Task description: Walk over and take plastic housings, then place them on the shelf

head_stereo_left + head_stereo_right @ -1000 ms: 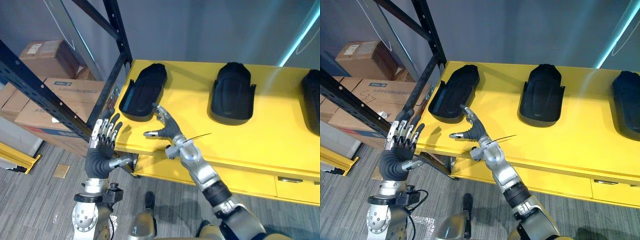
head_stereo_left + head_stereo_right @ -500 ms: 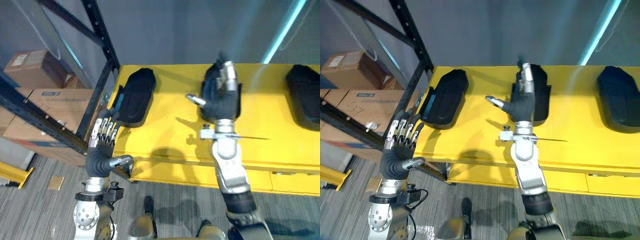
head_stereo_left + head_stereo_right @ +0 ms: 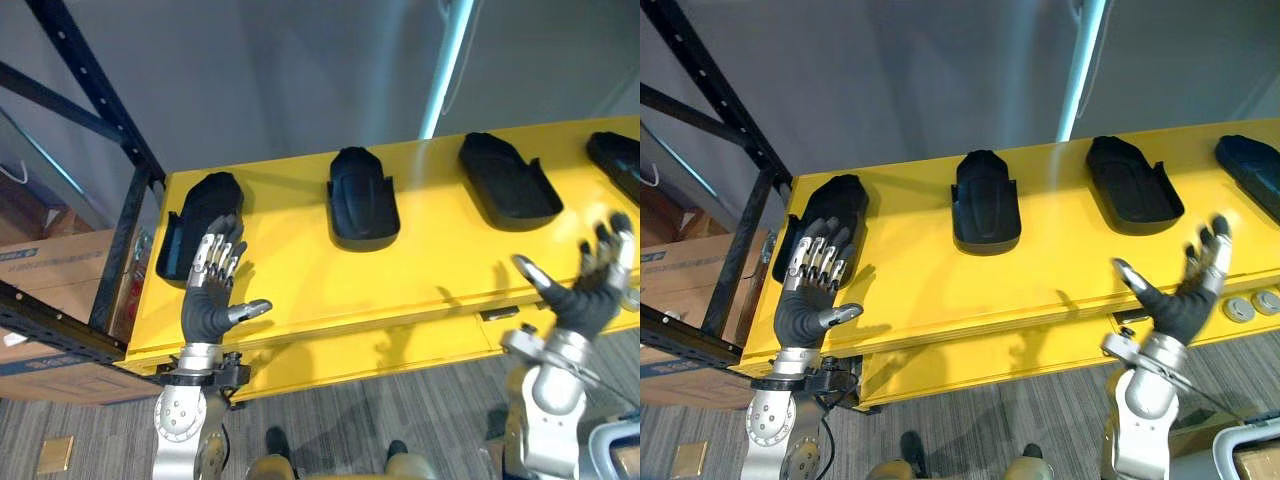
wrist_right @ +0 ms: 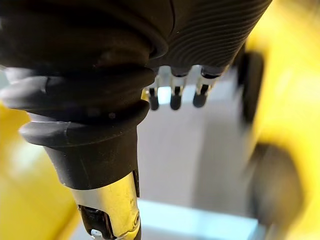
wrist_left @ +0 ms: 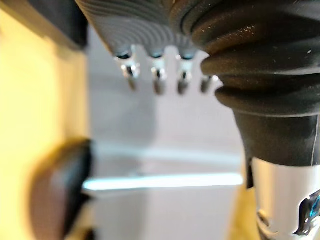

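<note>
While both hands stand raised with fingers spread and nothing in them, retreat phase, by judgement. Nearest, left hand (image 3: 810, 290) at 8 o'clock, right hand (image 3: 1185, 290) at 4 o'clock, each over the near edge of the glossy yellow counter (image 3: 1040, 270). Beyond, 4 plastic housings (image 3: 985, 200) in a row: matte black, rounded shells. Black steel shelf (image 3: 725, 100) at 10 o'clock. Next: drawing both open hands back from the counter.

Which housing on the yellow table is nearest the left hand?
The leftmost black housing, at the table's left end; the left hand hovers open beside it.
</note>
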Robot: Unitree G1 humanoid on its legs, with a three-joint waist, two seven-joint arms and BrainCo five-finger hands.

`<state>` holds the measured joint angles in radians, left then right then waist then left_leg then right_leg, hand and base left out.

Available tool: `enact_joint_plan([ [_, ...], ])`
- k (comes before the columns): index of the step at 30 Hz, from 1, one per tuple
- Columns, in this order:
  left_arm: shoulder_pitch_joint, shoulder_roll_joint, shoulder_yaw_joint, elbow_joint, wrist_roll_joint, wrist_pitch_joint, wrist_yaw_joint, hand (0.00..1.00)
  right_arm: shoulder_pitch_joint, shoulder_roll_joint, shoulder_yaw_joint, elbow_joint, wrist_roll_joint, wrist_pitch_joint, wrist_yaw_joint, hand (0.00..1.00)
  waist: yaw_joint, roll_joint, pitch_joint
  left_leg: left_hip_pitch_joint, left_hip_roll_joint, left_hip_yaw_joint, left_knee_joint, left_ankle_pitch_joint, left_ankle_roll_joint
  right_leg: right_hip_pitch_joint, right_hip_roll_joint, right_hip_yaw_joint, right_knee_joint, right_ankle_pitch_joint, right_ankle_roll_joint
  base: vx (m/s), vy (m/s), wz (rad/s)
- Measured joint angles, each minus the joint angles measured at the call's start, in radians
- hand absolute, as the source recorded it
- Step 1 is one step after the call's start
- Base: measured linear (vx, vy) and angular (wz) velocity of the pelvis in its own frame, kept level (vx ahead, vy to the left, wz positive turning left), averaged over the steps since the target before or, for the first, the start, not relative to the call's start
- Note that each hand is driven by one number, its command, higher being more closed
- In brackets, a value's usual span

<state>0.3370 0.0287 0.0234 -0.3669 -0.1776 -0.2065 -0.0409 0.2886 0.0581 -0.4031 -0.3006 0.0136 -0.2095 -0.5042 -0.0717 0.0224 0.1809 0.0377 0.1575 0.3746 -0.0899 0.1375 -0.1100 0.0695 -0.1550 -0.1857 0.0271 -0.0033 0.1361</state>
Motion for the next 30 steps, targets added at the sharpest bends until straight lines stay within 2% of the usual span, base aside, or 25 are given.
enact_joint_plan([
  [3, 0.050, -0.012, 0.005, 0.038, -0.009, -0.011, 0.094, 0.00, 0.096, 0.036, -0.057, 0.103, 0.046, -0.013, -0.068, 0.00, -0.002, -0.005, -0.020, 0.007, 0.007, 0.022, 0.000, -0.010, -0.001, 0.003, -0.001, 0.005, -0.002, 0.015, 0.001, 0.07, -0.011, -0.18],
  [6, 0.064, -0.044, 0.049, 0.093, 0.003, -0.100, 0.253, 0.00, 0.148, 0.056, -0.118, 0.282, 0.100, -0.027, -0.111, 0.00, -0.002, -0.018, -0.047, 0.017, 0.014, 0.055, 0.001, -0.021, -0.002, 0.007, -0.007, 0.013, -0.003, 0.017, 0.002, 0.03, 0.014, -0.12],
  [7, 0.067, -0.046, 0.068, 0.115, 0.026, -0.145, 0.319, 0.00, 0.153, 0.060, -0.136, 0.367, 0.127, -0.031, -0.114, 0.00, -0.001, -0.027, -0.058, 0.023, 0.020, 0.074, 0.001, -0.022, -0.003, 0.015, -0.006, 0.012, -0.004, 0.017, 0.002, 0.04, -0.002, 0.03],
  [9, 0.068, -0.050, 0.096, 0.159, 0.070, -0.206, 0.421, 0.00, 0.159, 0.069, -0.150, 0.506, 0.195, -0.032, -0.126, 0.00, 0.004, -0.040, -0.063, 0.043, 0.023, 0.077, 0.001, -0.023, -0.005, 0.043, -0.007, -0.006, -0.009, 0.013, 0.005, 0.03, -0.007, 0.15],
  [10, 0.078, -0.063, 0.112, 0.192, 0.131, -0.228, 0.495, 0.00, 0.159, 0.069, -0.148, 0.581, 0.237, -0.031, -0.127, 0.00, 0.006, -0.045, -0.066, 0.049, 0.024, 0.081, 0.001, -0.023, -0.005, 0.055, -0.008, -0.015, -0.008, 0.007, 0.007, 0.01, -0.005, 0.21],
  [11, 0.087, -0.073, 0.120, 0.209, 0.159, -0.235, 0.529, 0.00, 0.160, 0.070, -0.147, 0.615, 0.254, -0.030, -0.128, 0.00, 0.006, -0.046, -0.072, 0.048, 0.026, 0.091, 0.001, -0.023, -0.005, 0.057, -0.010, -0.026, -0.007, 0.001, 0.010, 0.00, -0.003, 0.39],
  [12, 0.101, -0.090, 0.124, 0.245, 0.228, -0.246, 0.619, 0.00, 0.162, 0.071, -0.145, 0.684, 0.285, -0.030, -0.127, 0.00, 0.006, -0.048, -0.078, 0.047, 0.031, 0.124, 0.001, -0.022, -0.006, 0.061, -0.017, -0.050, -0.001, -0.009, 0.012, 0.00, 0.000, 0.45],
  [13, 0.107, -0.098, 0.124, 0.264, 0.259, -0.252, 0.665, 0.00, 0.161, 0.070, -0.144, 0.721, 0.299, -0.028, -0.125, 0.00, 0.007, -0.048, -0.078, 0.047, 0.031, 0.129, 0.000, -0.022, -0.006, 0.065, -0.022, -0.063, 0.002, -0.016, 0.017, 0.01, 0.005, 0.64],
  [14, 0.115, -0.118, 0.133, 0.306, 0.316, -0.264, 0.769, 0.00, 0.159, 0.069, -0.140, 0.793, 0.331, -0.014, -0.112, 0.00, 0.010, -0.051, -0.079, 0.046, 0.029, 0.129, 0.000, -0.020, -0.007, 0.069, -0.031, -0.089, 0.012, -0.030, 0.019, 0.01, 0.014, 0.59],
  [15, 0.131, -0.132, 0.150, 0.346, 0.357, -0.279, 0.853, 0.00, 0.160, 0.065, -0.135, 0.862, 0.351, -0.006, -0.099, 0.00, 0.020, -0.052, -0.081, 0.039, 0.028, 0.129, 0.000, -0.012, -0.005, 0.069, -0.036, -0.106, 0.022, -0.039, 0.023, 0.01, 0.014, 0.53],
  [16, 0.139, -0.137, 0.162, 0.364, 0.376, -0.283, 0.889, 0.00, 0.158, 0.065, -0.134, 0.897, 0.366, -0.003, -0.091, 0.00, 0.026, -0.048, -0.084, 0.034, 0.028, 0.128, 0.001, -0.005, -0.005, 0.069, -0.037, -0.112, 0.025, -0.042, 0.024, 0.03, 0.012, 0.37],
  [18, 0.146, -0.146, 0.199, 0.427, 0.397, -0.312, 1.017, 0.00, 0.140, 0.050, -0.120, 1.028, 0.406, 0.022, -0.050, 0.00, 0.060, -0.051, -0.093, 0.031, 0.025, 0.128, 0.000, -0.003, -0.007, 0.071, -0.038, -0.121, 0.030, -0.050, 0.023, 0.05, 0.005, 0.18],
  [21, 0.141, -0.137, 0.245, 0.545, 0.393, -0.319, 1.072, 0.00, 0.121, 0.044, -0.070, 1.118, 0.417, 0.034, 0.022, 0.00, 0.064, -0.058, -0.092, 0.031, 0.019, 0.118, 0.000, -0.002, -0.006, 0.083, -0.049, -0.142, 0.032, -0.060, 0.020, 0.05, 0.019, 0.14],
  [23, 0.136, -0.135, 0.249, 0.632, 0.394, -0.314, 1.064, 0.00, 0.118, 0.044, -0.044, 1.144, 0.446, 0.043, 0.054, 0.00, 0.063, -0.062, -0.094, 0.035, 0.009, 0.103, 0.000, -0.003, -0.006, 0.099, -0.057, -0.157, 0.032, -0.070, 0.027, 0.07, 0.023, 0.25],
  [26, 0.133, -0.132, 0.249, 0.741, 0.383, -0.267, 1.034, 0.00, 0.098, 0.042, -0.014, 1.161, 0.477, 0.059, 0.101, 0.00, 0.081, -0.082, -0.090, 0.040, -0.003, 0.099, 0.000, -0.006, 0.000, 0.109, -0.070, -0.168, 0.037, -0.081, 0.030, 0.08, 0.029, 0.11],
  [28, 0.119, -0.129, 0.293, 0.892, 0.300, -0.202, 0.924, 0.00, 0.070, 0.034, -0.014, 1.174, 0.515, 0.074, 0.157, 0.00, 0.086, -0.086, -0.087, 0.044, -0.011, 0.099, 0.000, -0.013, 0.006, 0.113, -0.078, -0.168, 0.037, -0.085, 0.026, 0.10, 0.034, -0.01],
  [30, 0.114, -0.129, 0.333, 0.980, 0.224, -0.171, 0.816, 0.00, 0.058, 0.031, -0.018, 1.184, 0.532, 0.094, 0.188, 0.00, 0.086, -0.088, -0.086, 0.050, -0.014, 0.100, 0.000, -0.016, 0.004, 0.119, -0.081, -0.169, 0.037, -0.087, 0.022, 0.08, 0.015, 0.00],
])
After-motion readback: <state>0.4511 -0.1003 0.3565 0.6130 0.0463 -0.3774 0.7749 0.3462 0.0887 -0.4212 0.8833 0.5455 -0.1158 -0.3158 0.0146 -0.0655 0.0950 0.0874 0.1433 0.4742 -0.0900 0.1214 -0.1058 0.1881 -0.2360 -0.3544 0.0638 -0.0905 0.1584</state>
